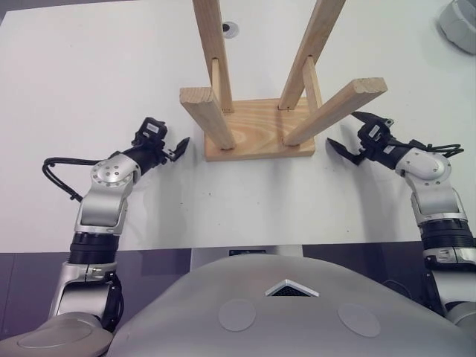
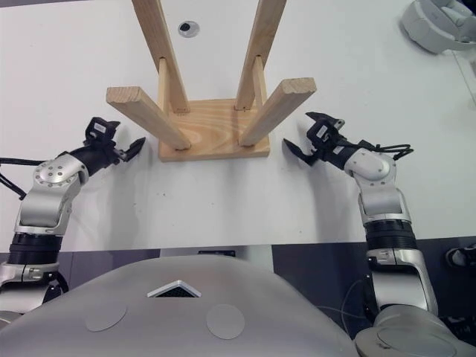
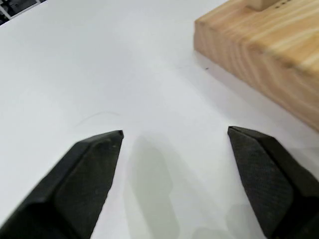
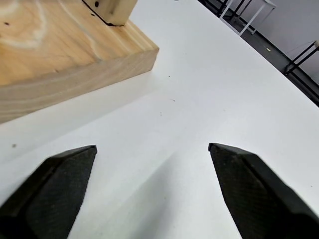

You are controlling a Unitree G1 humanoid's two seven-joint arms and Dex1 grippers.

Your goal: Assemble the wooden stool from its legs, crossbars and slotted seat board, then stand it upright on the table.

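Four legs (image 1: 212, 115) stick up from the seat board (image 1: 260, 141) in my left eye view. The stool is upside down, with the board lying flat on the white table (image 1: 89, 89), in the middle and a bit far from me. I see thin bars (image 1: 217, 82) next to the two far legs, and I think they are the crossbars. The left gripper (image 1: 180, 149) sits low, just left of the board, not touching it. The right gripper (image 1: 343, 128) sits just right of the board, under the leaning near right leg.

The right eye view shows the same thing. Both grippers are wide open and hold nothing.

In my left wrist view, the two black fingers (image 3: 89, 169) are far apart with only table between them. The left side of the board is near, just ahead.

In my right wrist view, the fingers (image 4: 55, 184) are far apart too, and there is nothing in them. The corner of the board is near, with the foot of a leg set into it.

I think the building part is done, because all the bits look joined. What is left is the big turn. The stool must be flipped over and stood on its legs, and I have not grabbed it yet.
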